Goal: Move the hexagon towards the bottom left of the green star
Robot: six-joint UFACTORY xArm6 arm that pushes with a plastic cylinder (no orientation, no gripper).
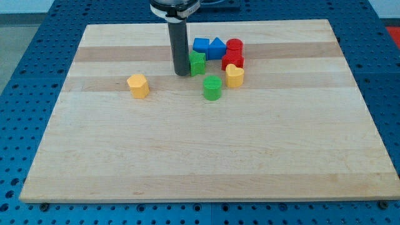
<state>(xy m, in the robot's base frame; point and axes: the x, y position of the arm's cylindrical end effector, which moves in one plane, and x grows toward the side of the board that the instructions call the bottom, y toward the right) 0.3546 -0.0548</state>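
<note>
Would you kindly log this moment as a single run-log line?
my tip: beside green star, on its left | yellow hexagon: alone, far left of star, untouched | green cylinder: below star | step: pending

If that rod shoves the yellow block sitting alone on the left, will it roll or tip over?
Probably neither. The yellow hexagon looks squat, with a flat top and flat sides, so it should slide across the wooden board rather than roll. It seems a rigid block. An off-centre push may turn it. My tip is right of it, beside the green star.
</note>
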